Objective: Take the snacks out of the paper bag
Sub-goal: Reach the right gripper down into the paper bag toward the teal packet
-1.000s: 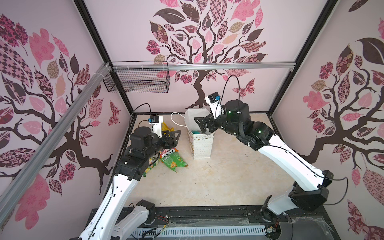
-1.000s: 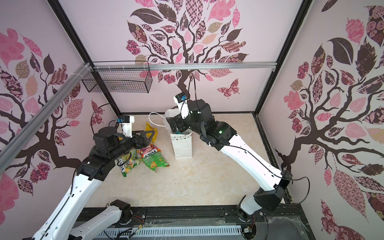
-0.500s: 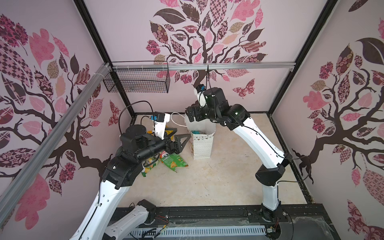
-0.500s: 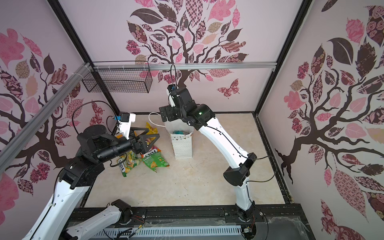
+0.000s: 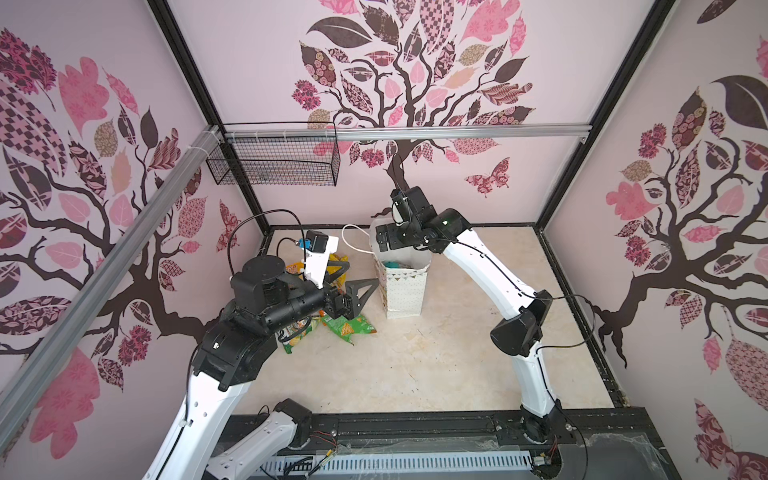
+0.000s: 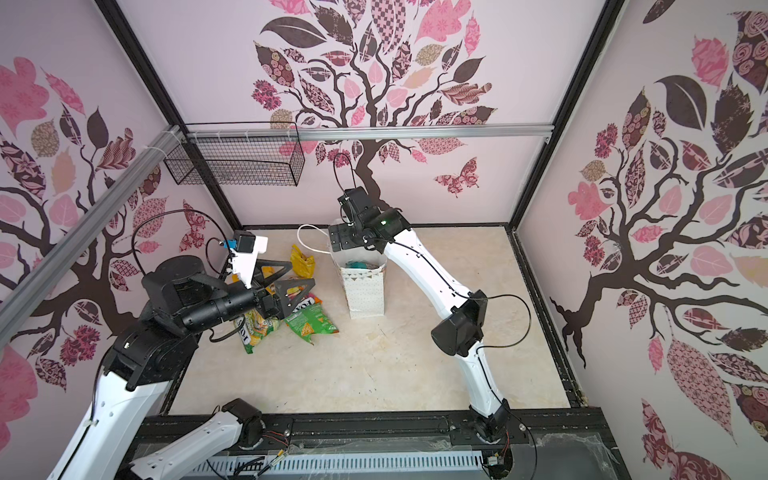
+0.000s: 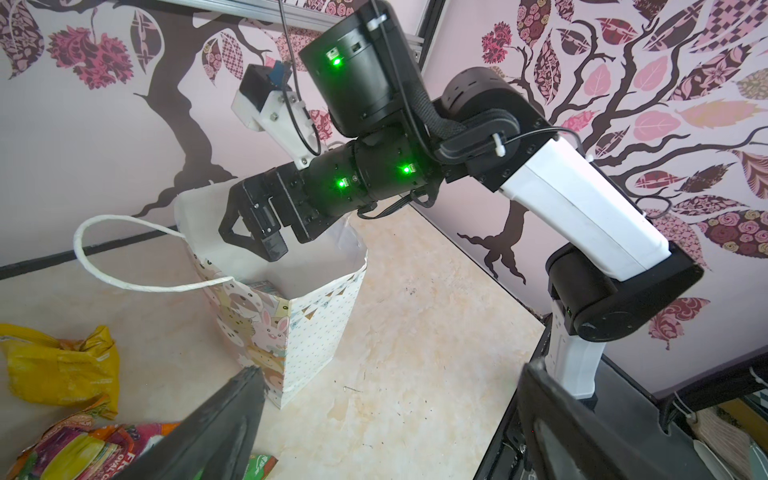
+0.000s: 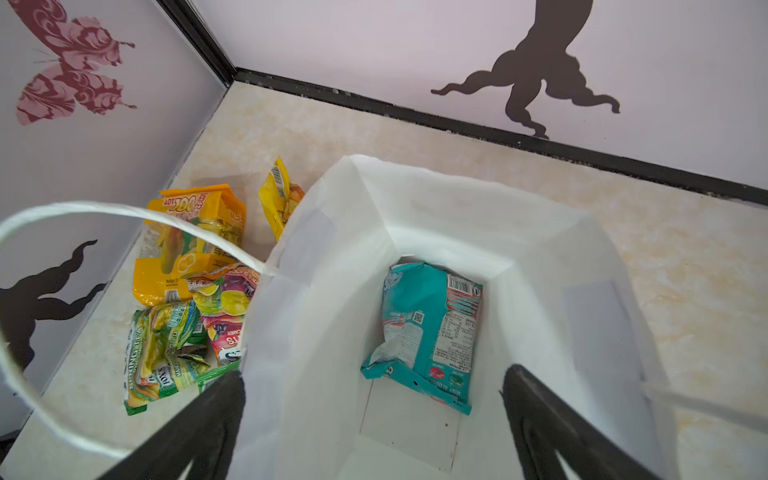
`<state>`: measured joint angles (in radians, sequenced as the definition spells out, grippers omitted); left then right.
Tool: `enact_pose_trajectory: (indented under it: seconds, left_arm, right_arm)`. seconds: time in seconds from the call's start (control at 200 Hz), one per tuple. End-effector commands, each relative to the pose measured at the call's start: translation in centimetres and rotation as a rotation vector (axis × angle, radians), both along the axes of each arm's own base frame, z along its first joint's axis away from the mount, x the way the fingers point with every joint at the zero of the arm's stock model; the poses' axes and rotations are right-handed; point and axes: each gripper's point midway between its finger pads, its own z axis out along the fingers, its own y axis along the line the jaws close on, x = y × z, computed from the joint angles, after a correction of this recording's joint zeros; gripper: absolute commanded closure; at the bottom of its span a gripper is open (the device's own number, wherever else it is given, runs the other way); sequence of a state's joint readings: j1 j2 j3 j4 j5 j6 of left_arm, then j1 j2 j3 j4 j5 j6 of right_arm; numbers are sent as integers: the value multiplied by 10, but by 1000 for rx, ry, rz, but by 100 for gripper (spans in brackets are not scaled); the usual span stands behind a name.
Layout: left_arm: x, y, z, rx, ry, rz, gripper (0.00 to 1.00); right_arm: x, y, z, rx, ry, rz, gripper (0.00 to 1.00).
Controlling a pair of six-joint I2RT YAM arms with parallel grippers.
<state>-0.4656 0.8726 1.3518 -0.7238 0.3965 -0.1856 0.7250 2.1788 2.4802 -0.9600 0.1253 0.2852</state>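
Observation:
The white paper bag (image 5: 403, 293) (image 6: 365, 297) (image 7: 316, 316) stands upright at the back middle of the table. A teal snack packet (image 8: 428, 328) (image 5: 392, 264) lies on its bottom. My right gripper (image 8: 374, 376) (image 7: 253, 245) (image 5: 384, 245) hovers open just above the bag's mouth, holding nothing. Several snacks lie left of the bag: orange (image 8: 195, 232), yellow (image 8: 280, 199) (image 6: 302, 266), red (image 8: 226, 307) and green (image 8: 162, 349) (image 5: 349, 326). Above that pile, pointing at the bag, my left gripper (image 5: 362, 272) (image 6: 301, 274) (image 7: 395, 370) is open and empty.
A black wire basket (image 5: 274, 166) hangs from the rail on the back wall. The bag's cord handle (image 5: 353, 243) loops out to its left. Patterned walls close in three sides, and a black rail (image 5: 415, 426) runs along the front.
My left gripper has opened wider and risen off the snack pile. The right arm has lowered and swung the open gripper slightly left over the bag's mouth.

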Motion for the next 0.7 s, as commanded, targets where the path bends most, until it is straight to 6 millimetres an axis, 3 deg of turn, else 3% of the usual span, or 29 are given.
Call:
enact_pose_trajectory:
  seconds: [0.0, 0.69]
  left_arm:
    - [-9, 6, 15, 19, -63, -2, 3]
    - [-16, 12, 15, 40, -86, 10, 2]
  right_arm:
    - [4, 6, -23, -18, 50, -3, 0]
    - [8, 11, -151, -130, 288, -6, 1]
